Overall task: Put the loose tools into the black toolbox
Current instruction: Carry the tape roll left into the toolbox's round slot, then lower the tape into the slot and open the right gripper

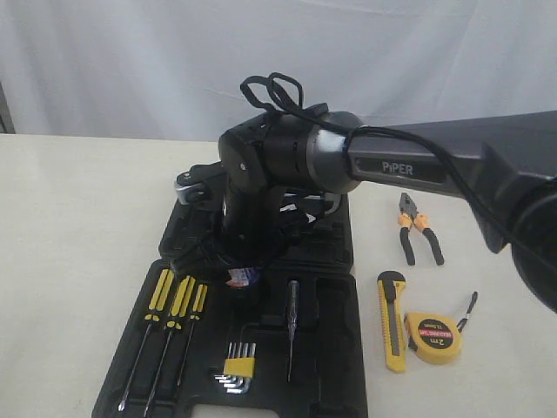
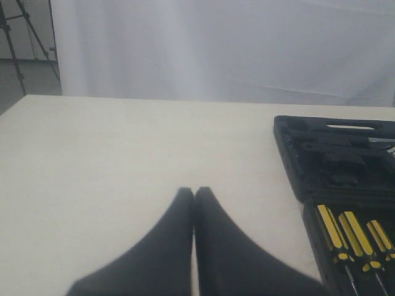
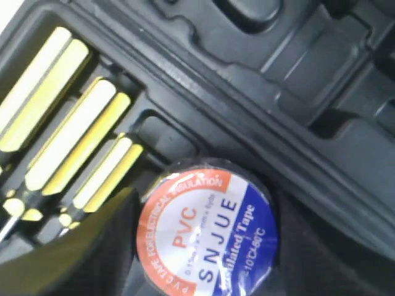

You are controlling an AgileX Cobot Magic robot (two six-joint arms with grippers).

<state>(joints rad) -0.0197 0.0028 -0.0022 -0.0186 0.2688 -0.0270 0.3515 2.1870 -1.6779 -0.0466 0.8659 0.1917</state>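
My right gripper (image 3: 207, 240) is shut on the black tape roll (image 3: 203, 231), whose red-white-blue label faces the camera. It hangs low over the open black toolbox (image 3: 296, 80), beside the screwdriver slots. In the exterior view the right arm reaches across to the roll (image 1: 242, 277) above the toolbox (image 1: 335, 348). On the table to the right of the box lie the orange-handled pliers (image 1: 419, 228), the yellow-black utility knife (image 1: 393, 320) and the yellow tape measure (image 1: 433, 337). My left gripper (image 2: 194, 192) is shut and empty over bare table, left of the toolbox (image 2: 333, 154).
Yellow-handled screwdrivers (image 1: 174, 300) sit in their slots at the box's left. A yellow-clipped hex key set (image 1: 237, 361) and a thin dark tester (image 1: 292, 326) lie in the lower half. A white curtain closes off the back of the table.
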